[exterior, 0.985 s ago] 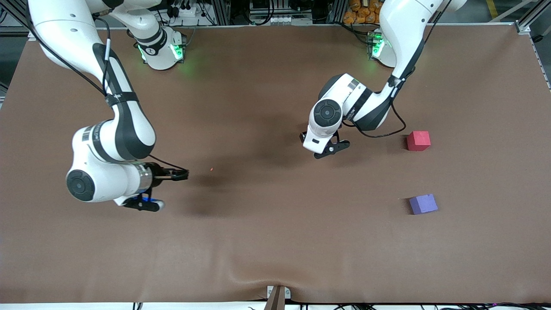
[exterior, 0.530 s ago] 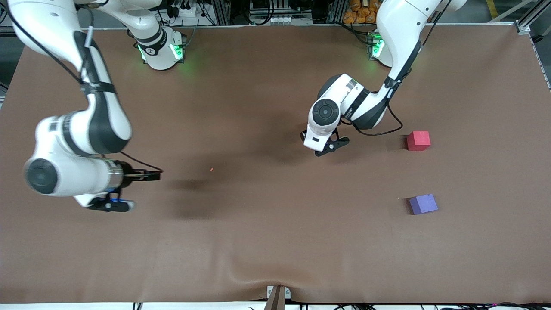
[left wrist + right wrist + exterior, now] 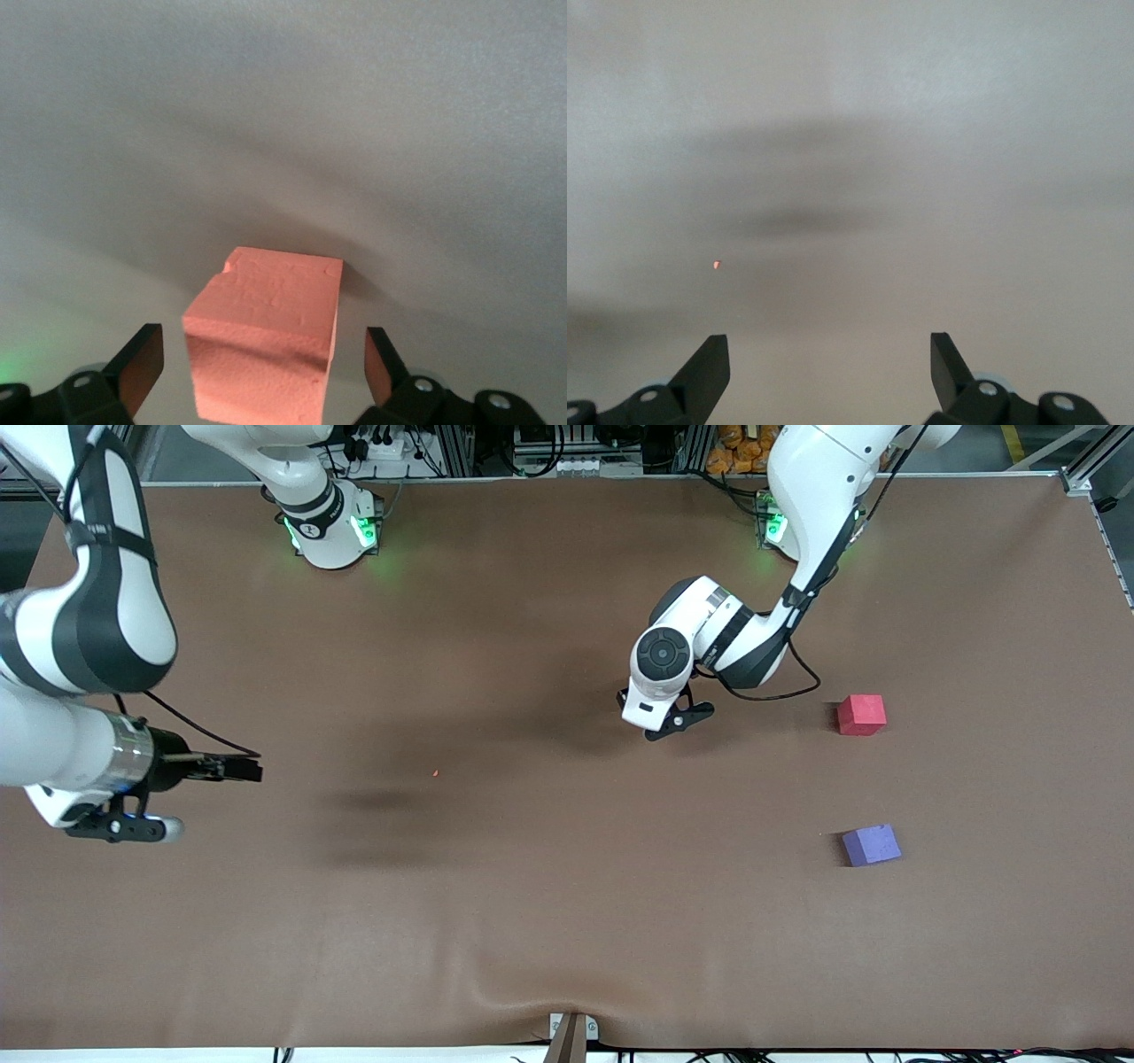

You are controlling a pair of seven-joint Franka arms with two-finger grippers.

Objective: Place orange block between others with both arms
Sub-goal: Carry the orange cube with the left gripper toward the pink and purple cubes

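we see left gripper [image 3: 264,376] jaws apart, above orange block [image 3: 266,341] on table [image 3: 532,921] mid-table; we would centre, then close squarely. right gripper [image 3: 830,376] jaws apart, empty, waits.

You cannot see the orange block [image 3: 266,341] from the front: the left arm's wrist hides it. In the left wrist view the picture's edge cuts off its near face. The right arm's upper links run off the front view's edge.
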